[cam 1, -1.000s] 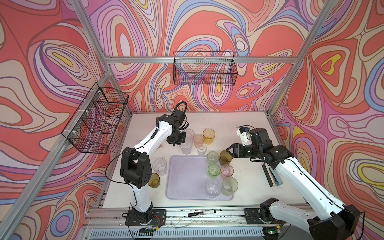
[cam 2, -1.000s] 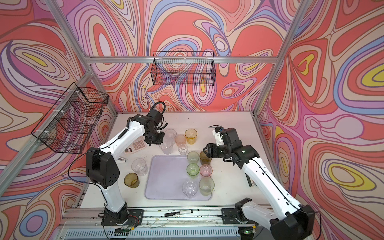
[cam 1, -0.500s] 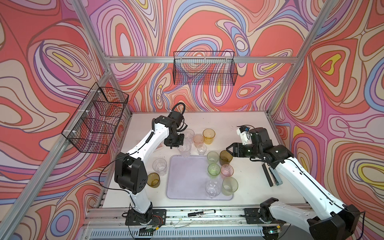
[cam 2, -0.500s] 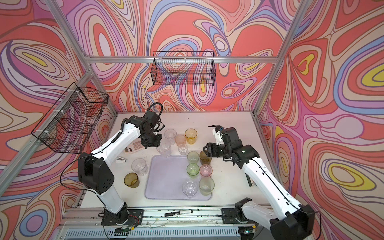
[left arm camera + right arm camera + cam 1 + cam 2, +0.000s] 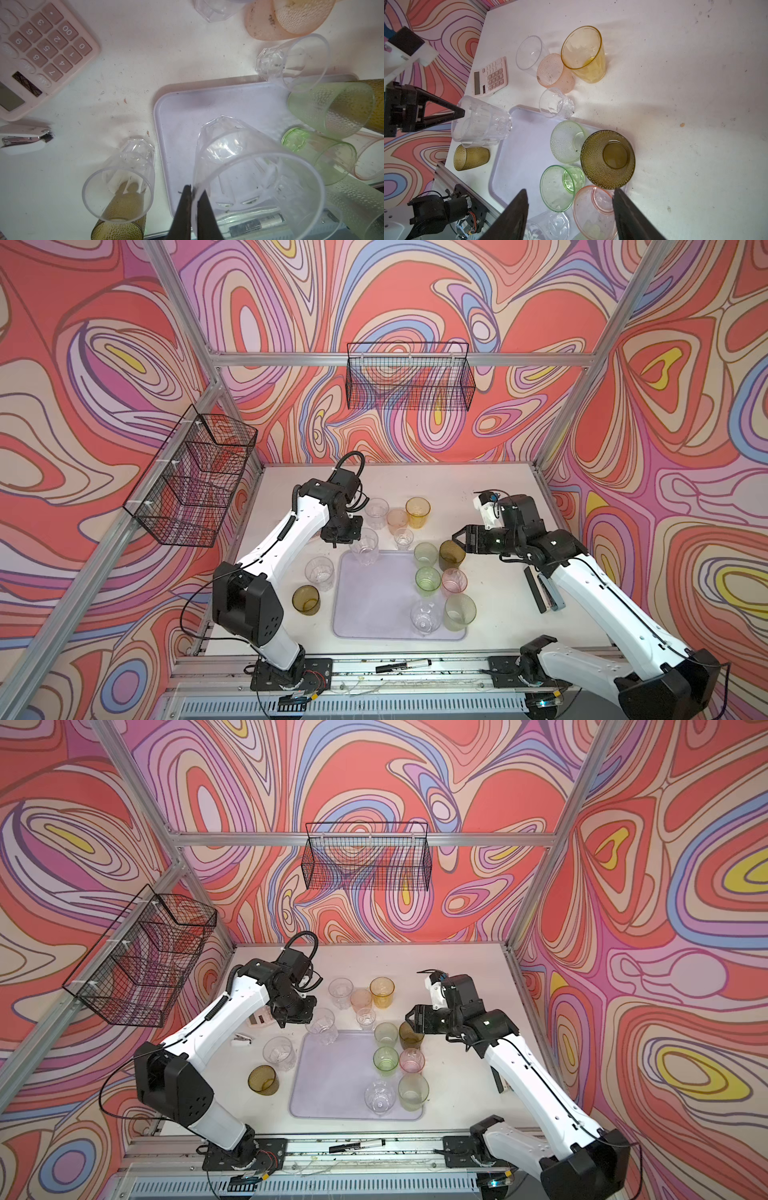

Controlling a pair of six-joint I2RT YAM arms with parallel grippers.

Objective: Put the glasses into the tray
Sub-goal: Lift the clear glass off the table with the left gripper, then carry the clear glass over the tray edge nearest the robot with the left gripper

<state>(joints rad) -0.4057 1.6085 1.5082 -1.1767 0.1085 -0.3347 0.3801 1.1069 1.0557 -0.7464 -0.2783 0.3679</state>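
One glass (image 5: 550, 225) partly behind right claw (image 5: 569, 190)

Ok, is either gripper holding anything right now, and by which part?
The left gripper pinches the clear faceted glass by its rim, one finger inside, one outside. The right gripper is open, holding nothing.

Pink calculator (image 5: 41, 60), left wrist view: keys read 0, 00 and 1 to 9, with "M+" and "M-" nearer the display. Marker (image 5: 256, 224): print too blurred to read.
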